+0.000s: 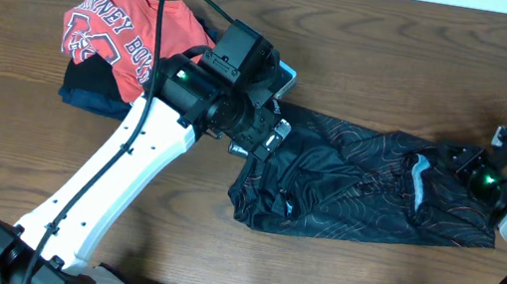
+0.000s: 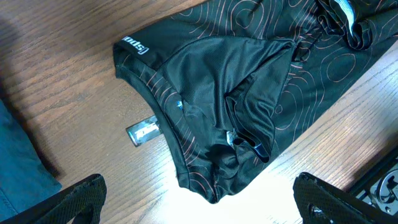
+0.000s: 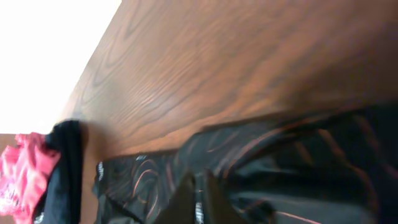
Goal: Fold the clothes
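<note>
Jersey (image 1: 357, 193): black, wavy-lined, lying crumpled in a long band across the middle of the table (image 1: 396, 63), running left to right, not yet folded.

Right gripper (image 1: 456, 160) sits at the band's right end with its jaws closed together. The right wrist view is blurred, so whether cloth is pinched between them cannot be told.

Left gripper (image 2: 199, 202) hangs over the band's left end with jaws spread wide, holding nothing. Its fingertips (image 2: 81, 199) frame a rounded, doubled-over lobe of fabric below. Just left of that lobe a small silvery tag (image 2: 143, 132) lies on the bare wood, touching the hem. White lettering (image 2: 134, 45) shows at the far left edge of the cloth.

Further left and far, a red T-shirt (image 1: 120, 26) rests on a folded navy garment (image 1: 89, 97), apart from the work.

Assessment: the step in hand appears to be taking both ends to spread the garment flat before any fold.

Recommendations:
- Confirm the right end is truly caught, and by a single layer of hem.
- Bring the left jaws down on the outer hem edge, not on the heaped middle.
- Draw the two ends apart evenly and low, so the thin, likely slippery cloth opens out.
- Keep clear of the stacked garments.
</note>
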